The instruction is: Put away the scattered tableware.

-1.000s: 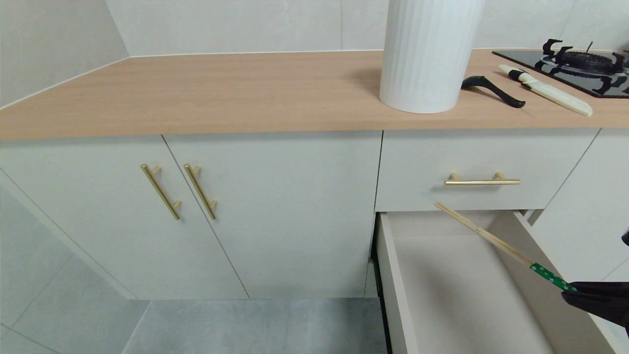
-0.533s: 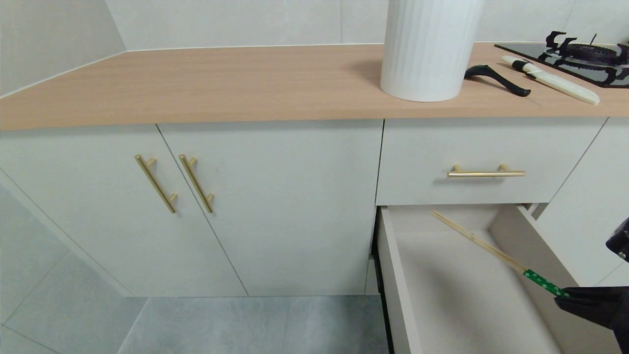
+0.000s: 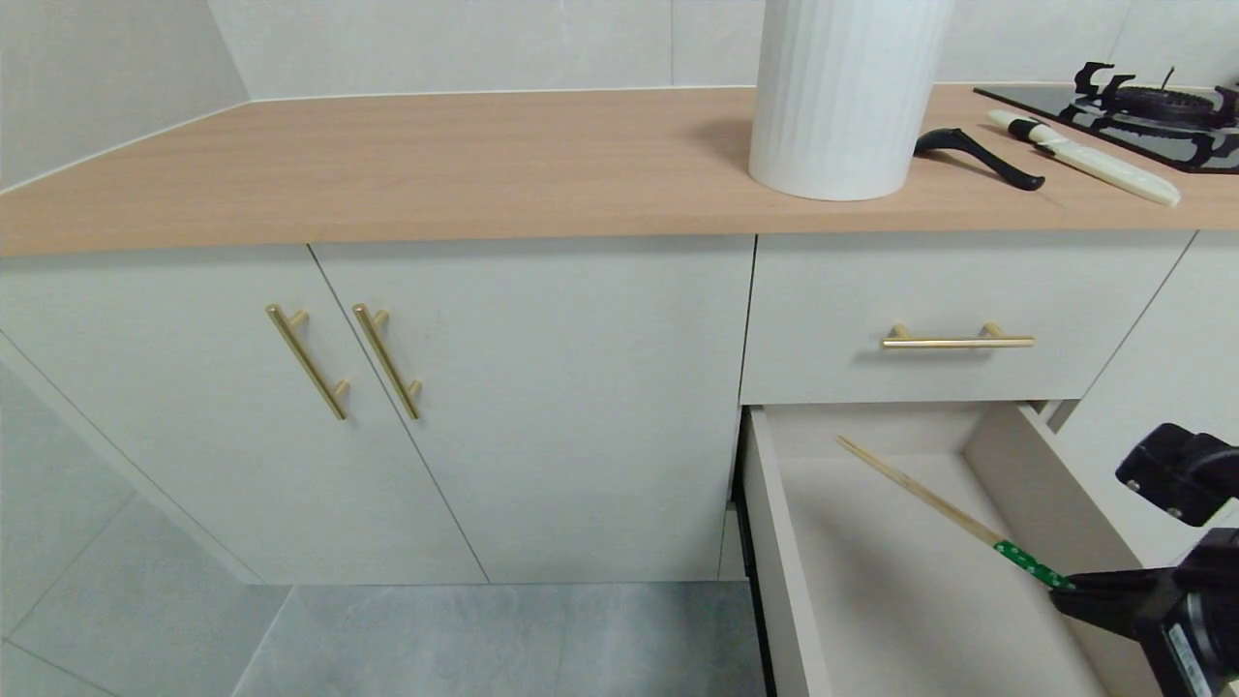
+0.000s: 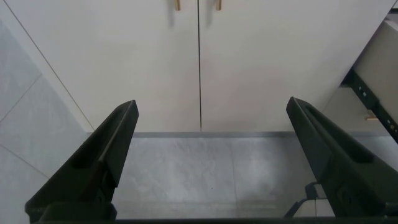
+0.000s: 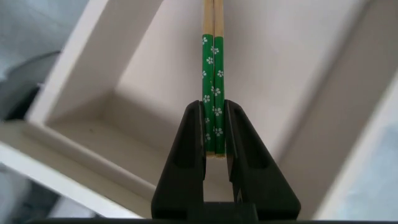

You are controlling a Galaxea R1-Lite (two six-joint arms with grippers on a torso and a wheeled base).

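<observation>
Over the open drawer [image 3: 774,542], my right gripper [image 3: 1070,588] clamps the green-ended chopsticks [image 3: 929,499], tips slanting inside; stowing is in hand; next, I judge, lower and let go; my left gripper [image 4: 211,109] hangs spread wide facing cabinet doors [image 4: 261,62].

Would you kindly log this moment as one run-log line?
right pincer: shut on green-ended wooden chopsticks | over open white drawer | left pincer: open, facing white cabinet doors

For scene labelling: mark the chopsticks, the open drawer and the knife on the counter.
chopsticks [image 3: 924,494]: head view, bare wooden shaft.
open drawer [image 3: 777,542]: head view, rim of its left side wall.
knife [image 3: 1113,174]: head view, middle of the cream blade.
</observation>
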